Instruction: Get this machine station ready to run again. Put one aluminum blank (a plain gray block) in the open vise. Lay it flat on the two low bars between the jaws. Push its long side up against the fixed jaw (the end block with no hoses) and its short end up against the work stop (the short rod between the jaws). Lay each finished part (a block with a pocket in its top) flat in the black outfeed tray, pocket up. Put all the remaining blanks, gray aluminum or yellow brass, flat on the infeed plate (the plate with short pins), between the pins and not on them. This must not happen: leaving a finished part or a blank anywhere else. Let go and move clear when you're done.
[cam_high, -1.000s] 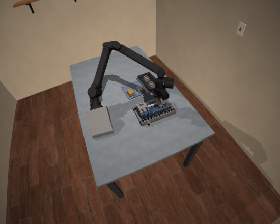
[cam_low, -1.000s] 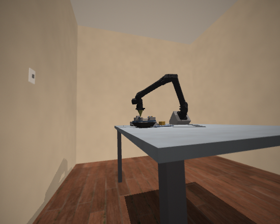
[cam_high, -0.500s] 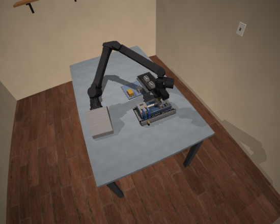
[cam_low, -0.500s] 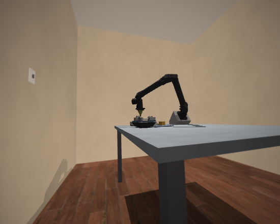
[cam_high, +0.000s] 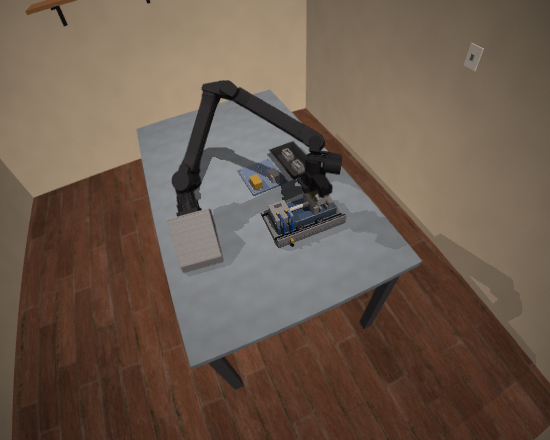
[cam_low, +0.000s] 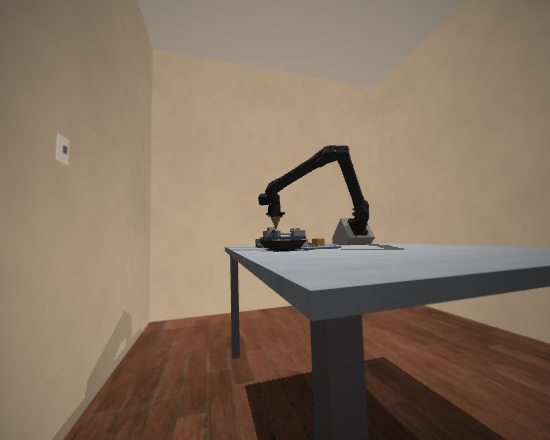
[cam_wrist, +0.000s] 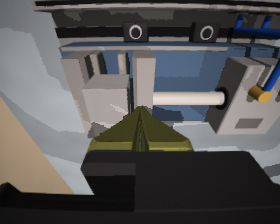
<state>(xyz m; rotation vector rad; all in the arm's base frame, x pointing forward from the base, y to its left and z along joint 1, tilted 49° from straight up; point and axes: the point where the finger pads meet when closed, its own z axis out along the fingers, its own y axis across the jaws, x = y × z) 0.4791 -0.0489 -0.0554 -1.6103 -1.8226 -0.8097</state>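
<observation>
My gripper (cam_high: 313, 195) (cam_low: 276, 228) (cam_wrist: 140, 111) is shut and empty, its tips over the vise's moving jaw (cam_wrist: 144, 72). A gray aluminum blank (cam_wrist: 106, 102) lies between this jaw and the fixed jaw (cam_wrist: 75, 82), its long side at or very near the fixed jaw. Two low bars (cam_wrist: 123, 62) show beyond its short end; I cannot make out the work stop. Two finished parts (cam_high: 287, 153) (cam_high: 298, 166), pockets up, lie in the black outfeed tray (cam_high: 278, 150). A yellow brass blank (cam_high: 256, 181) (cam_low: 318, 242) and a gray blank (cam_high: 273, 175) are on the blue infeed plate (cam_high: 245, 174).
The hose block (cam_high: 278, 211) (cam_wrist: 245, 95) stands opposite the fixed jaw, joined to the moving jaw by a pale rod (cam_wrist: 187, 98). Blue hoses (cam_high: 288, 223) run down the vise's side by a slotted rail (cam_high: 320, 227). A large pale block (cam_high: 195, 240) stands by the arm's base.
</observation>
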